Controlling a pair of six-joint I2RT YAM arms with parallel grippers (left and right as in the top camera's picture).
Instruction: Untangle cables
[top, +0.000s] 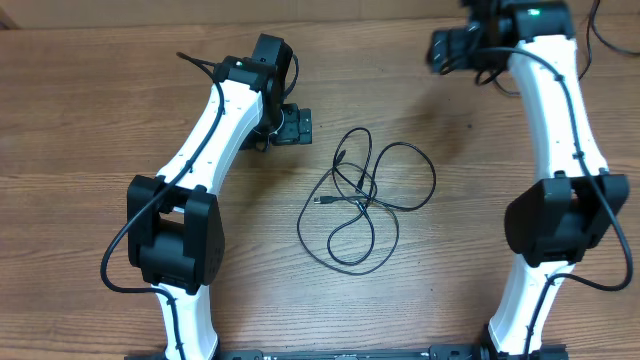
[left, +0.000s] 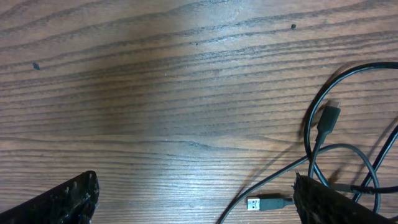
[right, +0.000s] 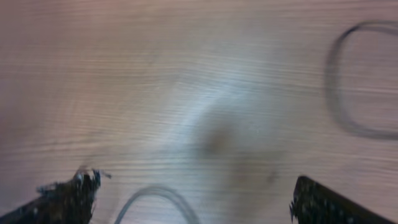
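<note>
One cable already lies apart at the back right; the rest (top: 358, 192) lie in one looped heap on the table (top: 90, 110) between the arms; the left gripper (top: 300, 127) hangs wide open beside them; the right gripper (top: 446, 47) gapes empty, farther off.

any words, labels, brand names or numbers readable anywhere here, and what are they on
No text can be read in any view.
cables: plain black, no print visible.
silvery USB plug: no lettering visible; any marking is too small to tell.
left arm, right arm, wooden table: no labels visible.
Right wrist view: blurred.
</note>
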